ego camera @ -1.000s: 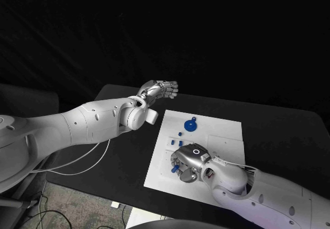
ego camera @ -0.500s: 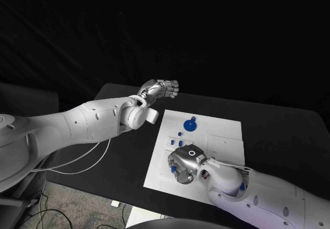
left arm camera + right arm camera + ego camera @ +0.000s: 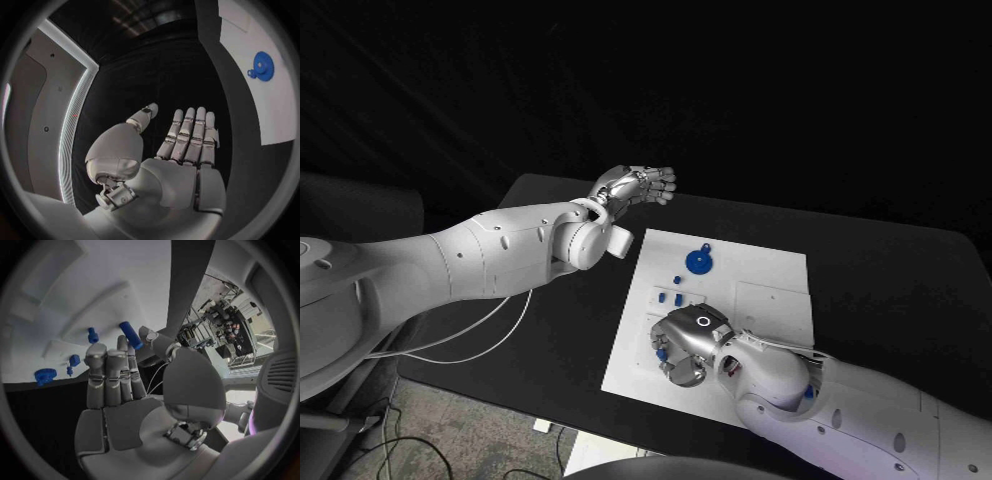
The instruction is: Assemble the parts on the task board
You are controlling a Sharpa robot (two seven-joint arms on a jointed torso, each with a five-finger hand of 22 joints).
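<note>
Your task board (image 3: 747, 290) lies in the middle of the black table (image 3: 906, 280), with your right hand (image 3: 687, 343) low over its near left part.

Going left to right: your left hand (image 3: 635, 186) hangs above the table's far left edge, well apart from the board, fingers straight and close together in the left wrist view (image 3: 187, 135), holding nothing. The board is a white rectangular plate; a blue gear (image 3: 700, 263) lies flat at its far end, and small blue pegs (image 3: 671, 298) stand between the gear and your right hand. In the right wrist view your right hand (image 3: 119, 390) has its fingers curled towards the thumb, and a blue cylinder (image 3: 130, 335) sits at the fingertips (image 3: 123, 342) beside the thumb; you cannot tell whether it is pinched or only touched.
</note>
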